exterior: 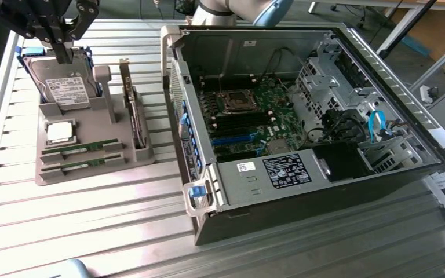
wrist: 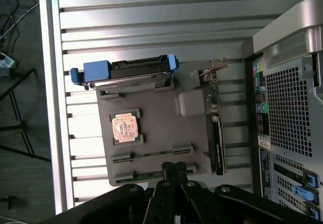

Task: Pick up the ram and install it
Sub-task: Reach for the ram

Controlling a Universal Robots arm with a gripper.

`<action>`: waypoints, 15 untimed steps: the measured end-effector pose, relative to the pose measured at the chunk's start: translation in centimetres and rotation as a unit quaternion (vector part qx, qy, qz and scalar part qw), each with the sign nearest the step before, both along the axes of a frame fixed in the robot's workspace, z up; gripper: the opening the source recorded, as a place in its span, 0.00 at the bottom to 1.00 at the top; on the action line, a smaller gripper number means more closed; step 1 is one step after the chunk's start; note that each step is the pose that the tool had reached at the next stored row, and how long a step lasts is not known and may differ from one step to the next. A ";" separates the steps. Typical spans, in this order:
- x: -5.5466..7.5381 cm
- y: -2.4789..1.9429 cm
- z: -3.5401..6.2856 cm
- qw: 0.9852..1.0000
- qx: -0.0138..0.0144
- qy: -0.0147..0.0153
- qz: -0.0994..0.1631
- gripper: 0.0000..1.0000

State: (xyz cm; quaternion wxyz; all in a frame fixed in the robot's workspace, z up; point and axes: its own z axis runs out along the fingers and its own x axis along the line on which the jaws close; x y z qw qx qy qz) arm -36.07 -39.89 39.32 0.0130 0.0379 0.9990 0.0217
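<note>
The hand [exterior: 64,57] hung shut and empty above the tray [exterior: 91,175]. Lowered like that (jaws together), it would likely jab the ram [exterior: 79,149] instead of straddling it.

Open case [exterior: 230,58] sits at the exterior view's right, motherboard [exterior: 255,119] showing; grey holder [exterior: 91,169] at upper left carries a drive [exterior: 68,88] and a CPU [exterior: 58,132], all on a slatted table [exterior: 91,223].

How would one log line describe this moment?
end effector: shut, empty | position: over grey plastic parts holder | long green ram sticks: resting in holder
</note>
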 end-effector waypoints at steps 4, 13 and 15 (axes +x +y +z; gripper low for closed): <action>0.0 -0.01 0.00 1.000 0.000 0.000 0.000 0.11; 0.0 -0.38 -0.01 1.000 -0.001 0.000 0.000 0.11; 0.0 -0.46 -0.01 1.000 -0.001 0.000 0.000 0.11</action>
